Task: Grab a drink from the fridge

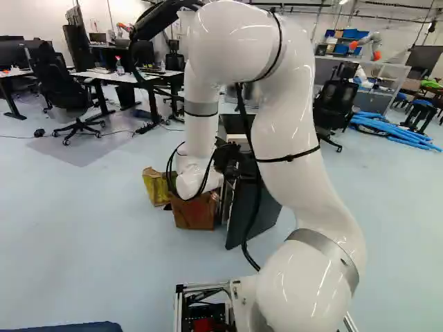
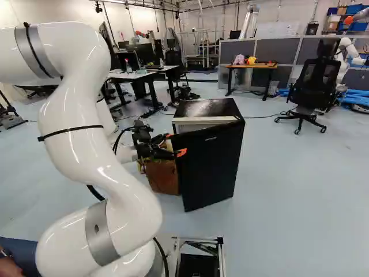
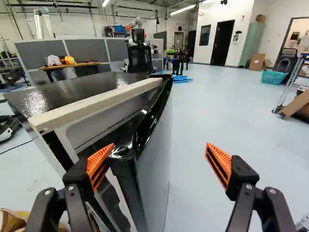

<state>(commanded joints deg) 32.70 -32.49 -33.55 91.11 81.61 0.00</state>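
In the right base view my gripper (image 2: 176,144) is at the near upper corner of the small black fridge (image 2: 203,107), by its door (image 2: 210,167). The door stands ajar, with a gap between it and the body. Seen from the wrist, the gripper (image 3: 159,165) is open wide and the door's edge (image 3: 124,157) lies between its fingers. One orange pad (image 3: 98,166) is at the gap on the inner side, close to that edge; the other (image 3: 219,165) stands well out past the outer face. No drink can be made out; the fridge's inside is mostly hidden.
A brown box (image 1: 195,211) and a yellow bag (image 1: 156,187) stand on the floor beside the fridge. Farther off are a wooden table (image 2: 251,66), an office chair (image 2: 314,86) and another robot (image 2: 346,52).
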